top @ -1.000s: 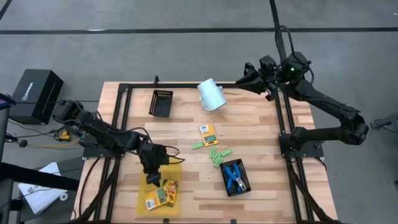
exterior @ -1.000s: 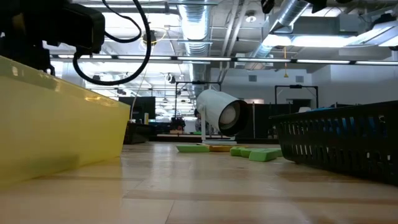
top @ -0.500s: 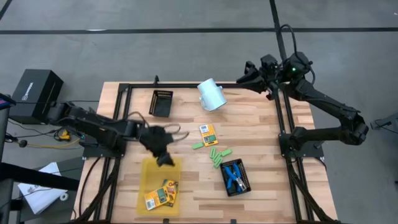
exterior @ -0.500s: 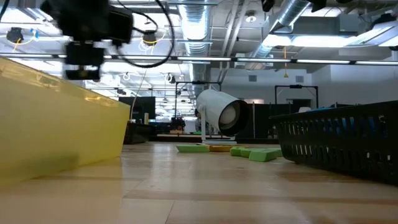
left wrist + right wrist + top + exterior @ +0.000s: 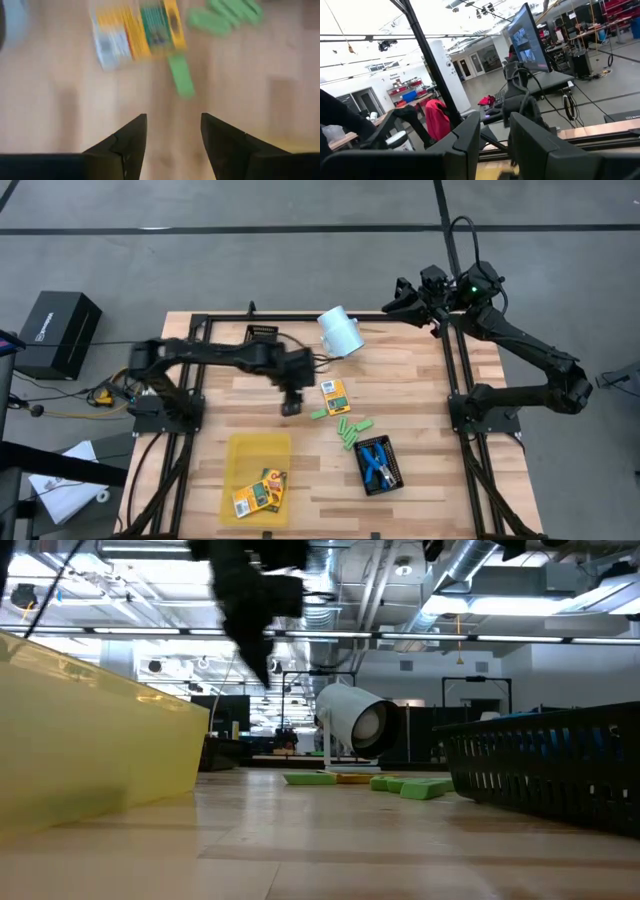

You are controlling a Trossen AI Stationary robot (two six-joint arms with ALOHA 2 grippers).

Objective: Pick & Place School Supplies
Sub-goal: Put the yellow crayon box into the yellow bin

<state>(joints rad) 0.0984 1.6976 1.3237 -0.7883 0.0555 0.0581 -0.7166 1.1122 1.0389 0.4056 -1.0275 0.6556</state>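
Left claw (image 5: 291, 406) — fingers spread, empty — has swung from over the yellow tray (image 5: 240, 457) to beside the orange box (image 5: 334, 396) mid-table. Green pieces (image 5: 351, 430) lie just past it. Right claw (image 5: 400, 298) waits at the table's far corner, part-open, empty.

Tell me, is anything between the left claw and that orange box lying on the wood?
One green piece is. The left claw hangs open beside the orange box, with that piece between them. The green piece lies close to the box. The right claw waits at the far corner.

White lamp (image 5: 339, 332) on a stand, yellow tray (image 5: 259, 452), 2 black mesh trays (image 5: 260, 345)
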